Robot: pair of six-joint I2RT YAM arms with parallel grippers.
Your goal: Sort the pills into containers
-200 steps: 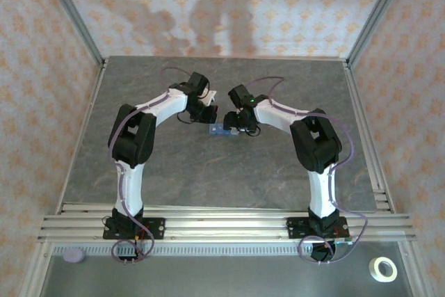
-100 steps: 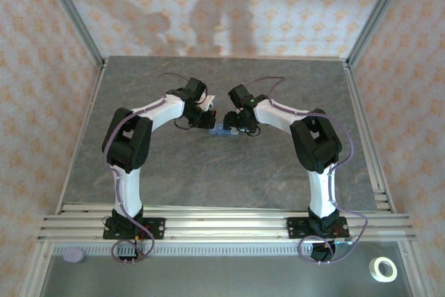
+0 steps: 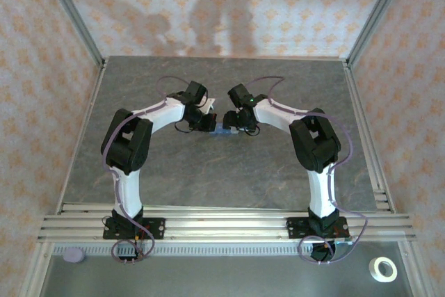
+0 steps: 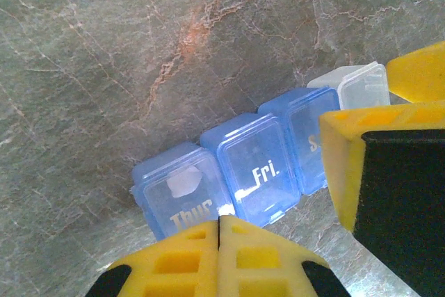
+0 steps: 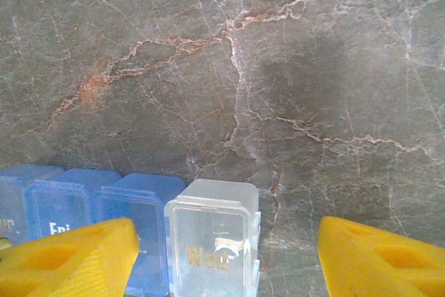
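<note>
The containers (image 4: 247, 168) are a translucent blue strip of joined lidded compartments marked Thur, Fri and a half-hidden S, lying mid-table (image 3: 222, 131). At one end sits a clear compartment (image 5: 212, 238) marked Wed. One white pill (image 4: 184, 182) shows through the Thur lid. My left gripper (image 4: 219, 226) is shut and holds nothing, its tips right at the Thur and Fri lids' near edge. My right gripper (image 5: 226, 255) is open, with the clear compartment between its fingers (image 5: 73, 255) and untouched. One of those yellow fingers (image 4: 389, 172) covers the strip's right end in the left wrist view.
The grey marble table (image 3: 208, 186) has patterned walls on three sides. Both arms meet over the strip at the centre. On the shelf below the base rail lie a tape roll (image 3: 382, 269) and a purple disc (image 3: 73, 256).
My left arm has swung in and lowered its gripper toward the strip. The right arm and the strip have stayed where they were.
</note>
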